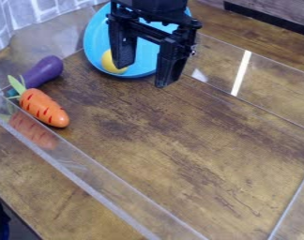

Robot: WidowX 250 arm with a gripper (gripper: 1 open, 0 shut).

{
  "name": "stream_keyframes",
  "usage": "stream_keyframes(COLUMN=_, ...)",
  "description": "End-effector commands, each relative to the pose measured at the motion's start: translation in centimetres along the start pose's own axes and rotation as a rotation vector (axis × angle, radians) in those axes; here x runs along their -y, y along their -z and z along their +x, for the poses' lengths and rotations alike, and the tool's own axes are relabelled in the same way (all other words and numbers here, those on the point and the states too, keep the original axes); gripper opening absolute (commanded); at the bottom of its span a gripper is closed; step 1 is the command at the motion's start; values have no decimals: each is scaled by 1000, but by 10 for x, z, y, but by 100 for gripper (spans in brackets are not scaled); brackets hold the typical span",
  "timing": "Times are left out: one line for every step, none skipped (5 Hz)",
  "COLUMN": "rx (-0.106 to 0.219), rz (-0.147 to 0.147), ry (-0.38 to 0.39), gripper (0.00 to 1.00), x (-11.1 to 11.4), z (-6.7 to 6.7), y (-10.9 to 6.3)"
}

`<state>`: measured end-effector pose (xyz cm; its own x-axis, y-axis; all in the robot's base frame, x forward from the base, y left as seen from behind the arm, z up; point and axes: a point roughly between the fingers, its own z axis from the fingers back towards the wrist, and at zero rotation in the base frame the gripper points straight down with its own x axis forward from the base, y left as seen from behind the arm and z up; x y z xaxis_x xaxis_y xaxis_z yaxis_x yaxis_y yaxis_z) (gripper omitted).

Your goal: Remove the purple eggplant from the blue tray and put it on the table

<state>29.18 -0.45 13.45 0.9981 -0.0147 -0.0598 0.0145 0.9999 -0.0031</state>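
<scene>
The purple eggplant lies on the table at the far left, outside the blue tray. The round tray sits at the back, partly hidden by my black gripper. The gripper hangs over the tray's right side, well to the right of the eggplant, its two fingers spread open with nothing between them. A yellow lemon rests in the tray by the left finger.
An orange carrot with a green top lies on the table just in front of the eggplant. Clear acrylic edging runs along the table's left and front sides.
</scene>
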Motion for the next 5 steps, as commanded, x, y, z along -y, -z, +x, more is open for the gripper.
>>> stream_keyframes(rx=-15, rz=5, ry=45, gripper=100, x=-4, z=1, y=6)
stream_keyframes(rx=-32, rz=16, ry=120, gripper=100, x=-16, z=2, y=11)
stream_keyframes(rx=-44, rz=23, ry=217, gripper=100, x=-31, z=5, y=13)
stream_keyframes(rx=-43, rz=33, ry=272, gripper=100, x=-37, z=13, y=17)
stream_keyframes(rx=-35, rz=40, ry=309, gripper=100, x=-43, z=21, y=19)
